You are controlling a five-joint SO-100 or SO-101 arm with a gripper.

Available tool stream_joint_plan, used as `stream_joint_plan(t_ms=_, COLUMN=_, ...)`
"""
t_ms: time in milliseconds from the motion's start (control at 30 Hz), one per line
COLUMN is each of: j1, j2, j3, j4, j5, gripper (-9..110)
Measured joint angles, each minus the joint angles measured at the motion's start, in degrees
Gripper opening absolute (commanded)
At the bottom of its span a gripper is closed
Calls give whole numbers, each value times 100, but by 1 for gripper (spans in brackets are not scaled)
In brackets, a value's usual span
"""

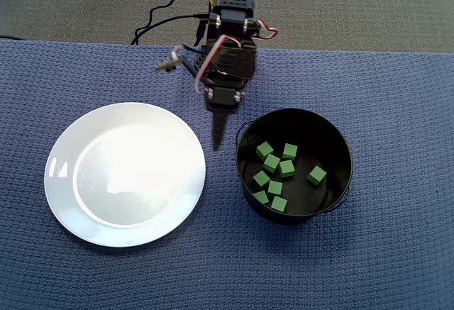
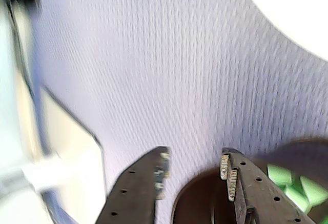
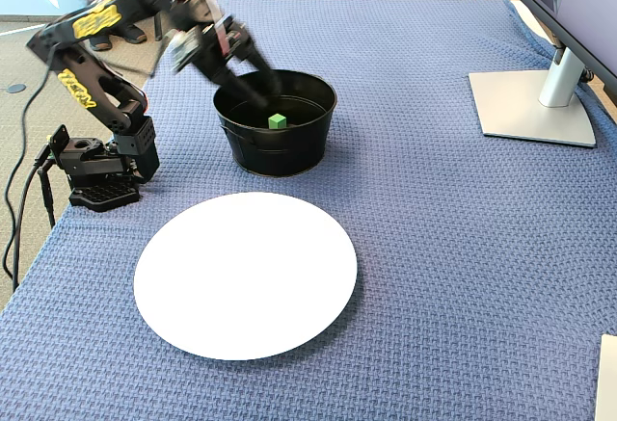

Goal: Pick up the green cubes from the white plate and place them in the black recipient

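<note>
- Cubes first: the small matte green cubes [image 1: 272, 162] lie loose on the floor of the round glossy black metal pot [image 1: 340, 182]. Nine can be counted in the overhead view; only one [image 3: 278, 121] shows over the rim in the fixed view.
- Large round glossy white plate [image 1: 60, 182] sits bare on the blue woven cloth [image 1: 397, 111], just beside the pot, so the moving looks finished or nearly so.
- Black two-finger gripper [image 2: 193, 168] hangs over the cloth at the pot's rim, between plate and pot. The wrist view shows its jaws apart with nothing between them.
- Handling, as a judgement: the cubes look light, stiff and not fragile. Their matte faces should grip well against the toothed pads [image 2: 225, 168].
- Best hold would be across two opposite flat faces, squarely, since a corner-to-corner pinch could twist a cube out.
- Cubes lying close together in the pot would be awkward to single out, should one need re-picking.
- Plate's glaze looks slick, so a cube nudged there would likely slide rather than tip.
</note>
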Motion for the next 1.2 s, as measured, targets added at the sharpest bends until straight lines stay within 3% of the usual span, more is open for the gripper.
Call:
stream_joint_plan(t_ms=267, j1=721, j2=2364, j3=2689, j4=-211, j5=272, gripper=0)
stream_joint_plan(t_ms=467, j1=826, j2=3718, j3=3621, j4=246, j5=272, gripper=0)
stream_joint_plan(t_ms=733, j1=422, j2=4333, j3=4289, j4=650, j5=264, gripper=0)
stream_joint_plan(t_ms=1200, j1=-281, j2=4474, j3=5177, j4=334, j5=264, gripper=0)
